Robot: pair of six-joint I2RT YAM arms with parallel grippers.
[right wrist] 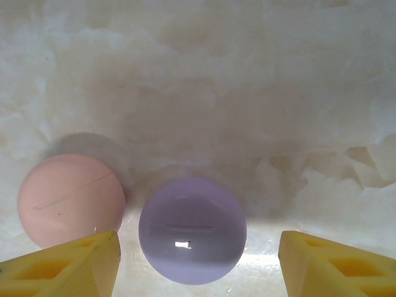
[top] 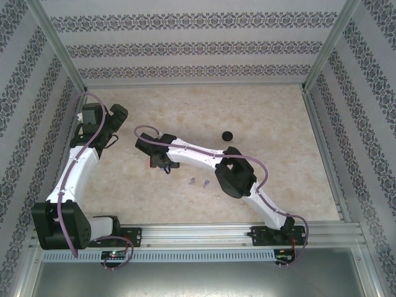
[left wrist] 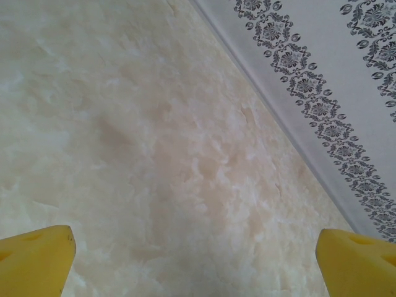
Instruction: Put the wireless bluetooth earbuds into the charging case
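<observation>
straddled glossy round lilac case [right wrist: 192, 230], right gripper [right wrist: 198, 249] spread; off-centre, could have squirted it into pale pink round case [right wrist: 70, 201] beside it.

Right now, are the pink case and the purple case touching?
Apart. The right wrist view shows the pink case and the purple case side by side, with a strip of bare table between their rims.

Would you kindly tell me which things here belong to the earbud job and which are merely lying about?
Job: purple earbuds, purple case, pink case, black case.
Merely there: patterned walls, metal rail.
</observation>
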